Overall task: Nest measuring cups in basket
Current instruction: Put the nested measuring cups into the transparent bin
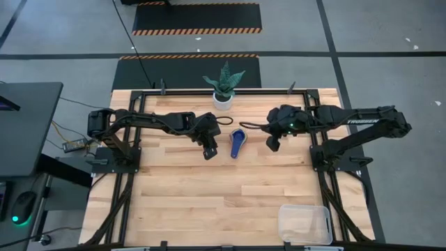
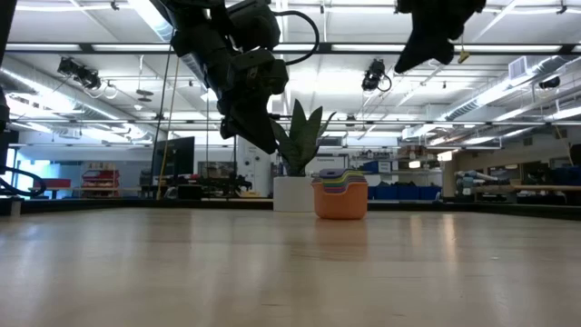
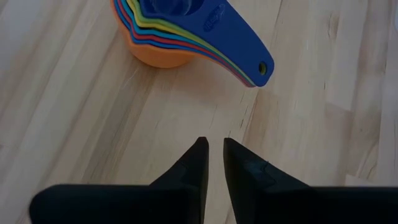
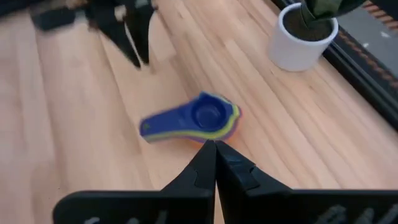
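Note:
The measuring cups [image 1: 237,142] stand nested in one stack on the table's far middle. The orange one [image 3: 163,55] is at the bottom, resting on the wood, and a blue one [image 4: 198,116] is on top. Their handles [image 3: 244,50] fan out together toward the near edge. My left gripper [image 3: 212,146] hangs above the table just left of the stack, its fingers a narrow gap apart with nothing between them. My right gripper [image 4: 215,144] hovers higher, right of the stack, shut and empty. The clear basket [image 1: 304,223] sits empty at the near right corner.
A white pot with a green plant [image 1: 223,100] stands at the far edge just behind the stack. Bare wood stretches from the stack to the basket. Black frame rails [image 1: 323,181] run along the table's sides.

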`<move>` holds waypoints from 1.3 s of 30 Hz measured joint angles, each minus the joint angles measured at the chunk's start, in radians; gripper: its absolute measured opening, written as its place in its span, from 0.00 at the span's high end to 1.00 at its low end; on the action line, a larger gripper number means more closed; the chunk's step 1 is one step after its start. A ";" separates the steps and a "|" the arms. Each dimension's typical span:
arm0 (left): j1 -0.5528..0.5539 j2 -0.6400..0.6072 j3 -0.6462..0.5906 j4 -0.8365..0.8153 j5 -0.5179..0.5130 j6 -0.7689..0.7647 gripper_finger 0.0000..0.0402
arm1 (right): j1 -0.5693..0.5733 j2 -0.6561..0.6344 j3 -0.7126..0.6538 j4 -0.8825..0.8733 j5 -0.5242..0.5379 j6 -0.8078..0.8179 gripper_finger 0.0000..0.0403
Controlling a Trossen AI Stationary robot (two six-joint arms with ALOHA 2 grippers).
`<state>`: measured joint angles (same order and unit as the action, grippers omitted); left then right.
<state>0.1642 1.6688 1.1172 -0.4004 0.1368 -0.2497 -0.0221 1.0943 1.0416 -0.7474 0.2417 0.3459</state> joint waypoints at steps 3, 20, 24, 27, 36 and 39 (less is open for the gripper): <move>0.000 0.000 0.000 0.000 0.000 0.000 0.86 | -0.001 -0.002 0.000 -0.025 0.021 -0.092 0.97; 0.000 0.000 0.000 0.007 0.000 -0.001 0.86 | -0.001 -0.214 -0.093 -0.024 0.106 -0.204 0.97; 0.000 0.000 0.000 0.007 0.000 -0.001 0.86 | -0.001 -0.321 -0.225 0.091 0.087 -0.181 0.97; 0.000 0.000 0.000 0.007 0.000 -0.001 0.86 | 0.000 -0.380 -0.303 0.162 0.068 -0.165 0.97; 0.000 0.000 0.000 0.007 0.000 -0.002 0.86 | 0.000 -0.450 -0.460 0.263 -0.021 -0.143 0.97; 0.000 0.000 0.000 0.007 0.000 -0.002 0.86 | 0.000 -0.449 -0.496 0.292 -0.054 -0.136 0.97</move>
<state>0.1642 1.6688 1.1172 -0.3935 0.1368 -0.2512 -0.0223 0.6456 0.5458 -0.4557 0.1873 0.2096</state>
